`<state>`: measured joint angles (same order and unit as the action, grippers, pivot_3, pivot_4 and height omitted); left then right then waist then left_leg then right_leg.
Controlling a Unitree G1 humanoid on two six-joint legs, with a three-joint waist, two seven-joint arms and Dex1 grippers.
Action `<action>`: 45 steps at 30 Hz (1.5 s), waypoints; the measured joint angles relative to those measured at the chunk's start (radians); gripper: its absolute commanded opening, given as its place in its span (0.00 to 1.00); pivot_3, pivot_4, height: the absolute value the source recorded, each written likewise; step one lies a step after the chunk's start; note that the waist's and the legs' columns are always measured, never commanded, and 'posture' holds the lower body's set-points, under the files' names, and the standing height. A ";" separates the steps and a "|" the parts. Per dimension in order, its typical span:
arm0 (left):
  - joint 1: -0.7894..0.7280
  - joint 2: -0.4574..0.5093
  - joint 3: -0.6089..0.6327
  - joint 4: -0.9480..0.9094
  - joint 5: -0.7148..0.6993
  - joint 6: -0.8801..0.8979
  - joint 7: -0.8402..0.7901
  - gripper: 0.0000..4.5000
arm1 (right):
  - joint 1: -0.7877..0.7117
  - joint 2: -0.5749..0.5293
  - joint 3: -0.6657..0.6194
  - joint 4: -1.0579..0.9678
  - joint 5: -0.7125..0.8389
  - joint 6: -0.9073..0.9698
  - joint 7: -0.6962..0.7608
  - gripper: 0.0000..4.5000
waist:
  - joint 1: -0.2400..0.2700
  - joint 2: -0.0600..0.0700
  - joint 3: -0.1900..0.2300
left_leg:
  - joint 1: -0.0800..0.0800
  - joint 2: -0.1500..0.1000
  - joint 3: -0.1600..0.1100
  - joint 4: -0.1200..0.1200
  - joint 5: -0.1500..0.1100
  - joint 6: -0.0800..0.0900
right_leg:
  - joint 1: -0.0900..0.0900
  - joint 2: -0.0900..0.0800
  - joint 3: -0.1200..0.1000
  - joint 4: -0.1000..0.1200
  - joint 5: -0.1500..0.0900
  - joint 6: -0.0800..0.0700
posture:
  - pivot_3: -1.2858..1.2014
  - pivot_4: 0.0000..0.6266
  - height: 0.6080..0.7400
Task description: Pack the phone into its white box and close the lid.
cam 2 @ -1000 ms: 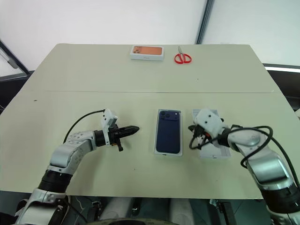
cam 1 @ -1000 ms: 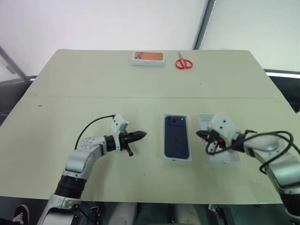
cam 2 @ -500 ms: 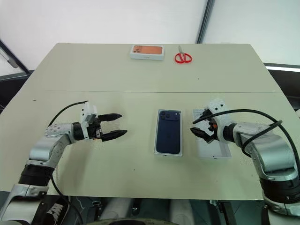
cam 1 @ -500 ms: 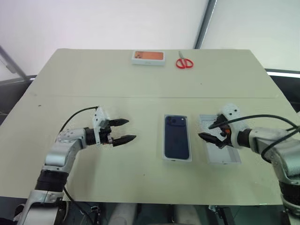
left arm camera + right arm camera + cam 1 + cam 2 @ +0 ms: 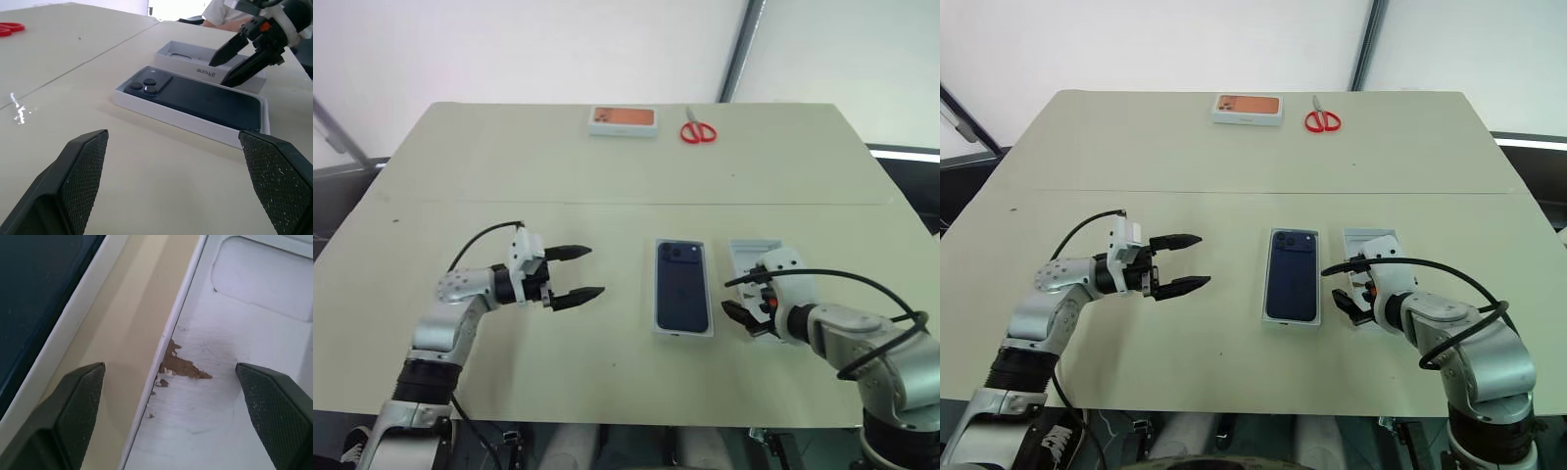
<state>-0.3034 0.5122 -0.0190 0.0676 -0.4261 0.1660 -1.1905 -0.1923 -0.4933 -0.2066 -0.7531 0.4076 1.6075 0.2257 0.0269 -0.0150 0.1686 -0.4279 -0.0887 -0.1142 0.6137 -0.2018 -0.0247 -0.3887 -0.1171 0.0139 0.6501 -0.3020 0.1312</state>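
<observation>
The dark navy phone (image 5: pixel 682 286) lies camera-side up inside the shallow white box (image 5: pixel 683 333) at the table's middle. Just right of it the lid (image 5: pixel 766 257) rests open side up, with "iPhone" printed on its side (image 5: pixel 201 71); its pale inside (image 5: pixel 230 357) has an oval recess and a torn brown patch. My left gripper (image 5: pixel 597 270) hovers open left of the phone, pointing level at it, with bare table between them. My right gripper (image 5: pixel 742 315) is open and points down, its fingers either side of the lid's left wall (image 5: pixel 168 335) at the near end.
A white box with an orange picture (image 5: pixel 623 120) and red scissors (image 5: pixel 697 131) lie at the far edge of the beige table (image 5: pixel 509 176). A person in white (image 5: pixel 220 11) sits beyond the table's right side.
Both grippers went from shut to open. The left arm drew back to the left, away from the phone. The right gripper tipped downward and pulled back to the lid's near end.
</observation>
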 measured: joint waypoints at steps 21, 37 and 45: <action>0.024 -0.014 -0.007 -0.028 0.013 0.001 0.080 1.00 | -0.026 0.053 0.041 -0.007 0.257 0.000 -0.434 0.57 | -0.022 0.000 0.000 | 0.000 0.000 0.000 -0.001 0.000 0.000 | 0.000 0.001 0.000 0.002 0.000 0.000 | 0.52 0.24 1.00; 0.023 -0.014 -0.007 -0.040 0.011 0.035 0.104 1.00 | -0.066 0.117 0.022 0.055 0.346 0.001 -0.619 0.01 | -0.027 0.000 0.000 | 0.001 0.000 0.000 -0.001 0.000 0.000 | 0.001 0.001 0.000 0.003 0.000 0.000 | 0.52 0.24 1.00; -0.001 -0.023 -0.004 -0.028 0.007 0.060 0.125 1.00 | -0.327 0.280 -0.172 0.133 0.376 0.000 -0.486 0.01 | -0.044 0.002 0.001 | 0.001 0.001 0.000 -0.001 0.000 0.000 | -0.001 0.004 0.001 0.004 0.000 0.000 | 0.52 0.24 1.00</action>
<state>-0.3044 0.4887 -0.0229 0.0398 -0.4192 0.2263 -1.0650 -0.5194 -0.2137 -0.3790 -0.6204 0.7834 1.6075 -0.2603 -0.0176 -0.0130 0.1695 -0.4272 -0.0876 -0.1139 0.6122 -0.2016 -0.0243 -0.3896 -0.1134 0.0151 0.6544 -0.3020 0.1317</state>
